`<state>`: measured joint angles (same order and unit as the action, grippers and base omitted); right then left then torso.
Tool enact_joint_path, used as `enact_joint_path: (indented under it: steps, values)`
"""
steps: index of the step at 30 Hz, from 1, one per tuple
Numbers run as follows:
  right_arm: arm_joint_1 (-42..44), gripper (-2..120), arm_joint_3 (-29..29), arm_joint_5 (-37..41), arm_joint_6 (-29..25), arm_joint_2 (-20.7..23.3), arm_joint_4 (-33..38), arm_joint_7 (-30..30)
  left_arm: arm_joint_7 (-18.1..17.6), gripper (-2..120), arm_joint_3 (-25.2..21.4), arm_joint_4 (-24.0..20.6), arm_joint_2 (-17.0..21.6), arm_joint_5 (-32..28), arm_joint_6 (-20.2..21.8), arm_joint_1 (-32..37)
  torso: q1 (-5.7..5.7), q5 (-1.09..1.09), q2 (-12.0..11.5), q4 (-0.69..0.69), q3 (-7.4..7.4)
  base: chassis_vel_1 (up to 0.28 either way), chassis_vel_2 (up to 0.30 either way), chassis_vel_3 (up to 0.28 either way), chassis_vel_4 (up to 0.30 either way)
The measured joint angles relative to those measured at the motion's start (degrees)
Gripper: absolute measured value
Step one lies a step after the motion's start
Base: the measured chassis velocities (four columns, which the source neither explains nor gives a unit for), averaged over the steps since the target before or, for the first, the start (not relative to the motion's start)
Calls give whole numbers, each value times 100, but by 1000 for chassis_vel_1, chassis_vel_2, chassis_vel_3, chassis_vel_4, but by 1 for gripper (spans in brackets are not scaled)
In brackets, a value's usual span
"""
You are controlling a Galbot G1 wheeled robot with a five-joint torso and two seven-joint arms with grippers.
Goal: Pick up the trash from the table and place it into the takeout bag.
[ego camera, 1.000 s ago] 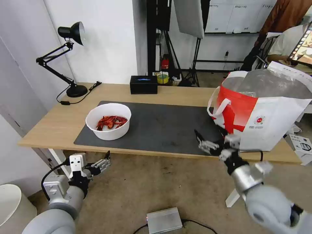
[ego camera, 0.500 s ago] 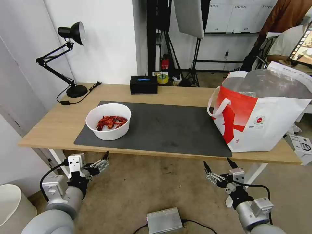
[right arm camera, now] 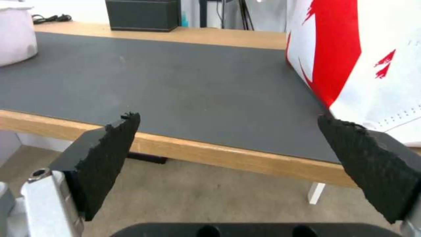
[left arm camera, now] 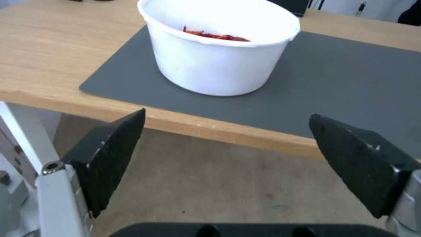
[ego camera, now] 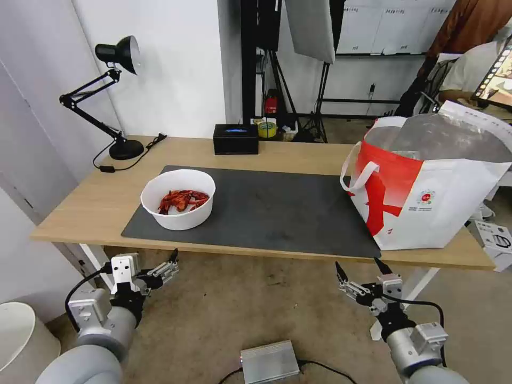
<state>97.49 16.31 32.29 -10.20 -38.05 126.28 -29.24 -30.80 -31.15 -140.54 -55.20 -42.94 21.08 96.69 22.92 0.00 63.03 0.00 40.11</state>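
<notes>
The trash in view is a white round bowl [ego camera: 178, 198] of red crayfish shells, standing on the left end of the dark grey mat [ego camera: 266, 208] on the table [ego camera: 101, 202]. The takeout bag [ego camera: 426, 197], white with a red side panel and foil lining, stands open at the table's right end. Both grippers are held in front of the table's front edge. My left gripper [ego camera: 162, 266] is open and empty, facing the bowl [left arm camera: 219, 62] from in front of the edge. My right gripper [ego camera: 358, 269] is open and empty, looking across the mat [right arm camera: 175, 75] with the bag [right arm camera: 351, 49] beside it.
A black tissue box [ego camera: 236, 138] sits at the table's back edge and a black desk lamp [ego camera: 114, 96] at the back left corner. A grey metal box [ego camera: 269, 361] with cables lies on the floor between my arms. White table legs [ego camera: 96, 261] stand near the left gripper.
The right arm has dropped from the table's front edge by the bag and back to just in front of it, still above tabletop height, then stayed nearly still. The left arm, bowl and bag have not moved.
</notes>
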Motion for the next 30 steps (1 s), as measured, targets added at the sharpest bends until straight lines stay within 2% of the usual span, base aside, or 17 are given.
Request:
enact_joint_path:
  steps: [11, 16, 19, 20, 21, 24, 25, 29, 30]
  values:
    - [-10, 100, -1, 4, 5, 4, 5, 0, -100, 100, -106, 33, 143, -216, 0, -154, 0, 0, 0, 0, 0, 0, 0, 0, 0]
    - [-12, 100, -3, 7, 6, 5, 6, 1, -310, 100, -301, 104, 402, -801, -2, -445, 0, 0, 0, 0, 0, 0, 0, 0, 0]
    - [-14, 100, -3, 9, 8, 6, 7, 2, -709, 100, -444, 190, 771, -1678, -3, -789, 0, 0, 0, 1, 0, 0, 0, 0, 0]
    - [-14, 100, -3, 10, 9, 6, 8, 3, -989, 100, -463, 278, 1022, -2238, 4, -1031, 0, 0, 0, 0, 0, 0, 0, 0, 0]
    - [-14, 100, -3, 10, 9, 6, 8, 3, -989, 100, -463, 278, 1022, -2238, 4, -1031, 0, 0, 0, 0, 0, 0, 0, 0, 0]
    - [-15, 100, -3, 11, 9, 6, 8, 4, -1396, 100, -387, 594, 1545, -3282, 28, -1732, 1, 0, 0, 1, 0, 0, 0, 0, 0]
    - [-15, 100, -3, 11, 9, 6, 8, 4, -1396, 100, -387, 594, 1545, -3282, 28, -1732, 1, 0, 0, 1, 0, 0, 0, 0, 0]
    - [-17, 100, -3, 13, 9, 6, 8, 6, -1709, 100, -36, 1102, 2106, -4477, 64, -2921, 1, 1, 0, -1, 1, 0, 0, 0, 0]
    - [-17, 100, -3, 13, 9, 6, 8, 6, -1709, 100, -36, 1102, 2106, -4477, 64, -2921, 1, 1, 0, -1, 1, 0, 0, 0, 0]
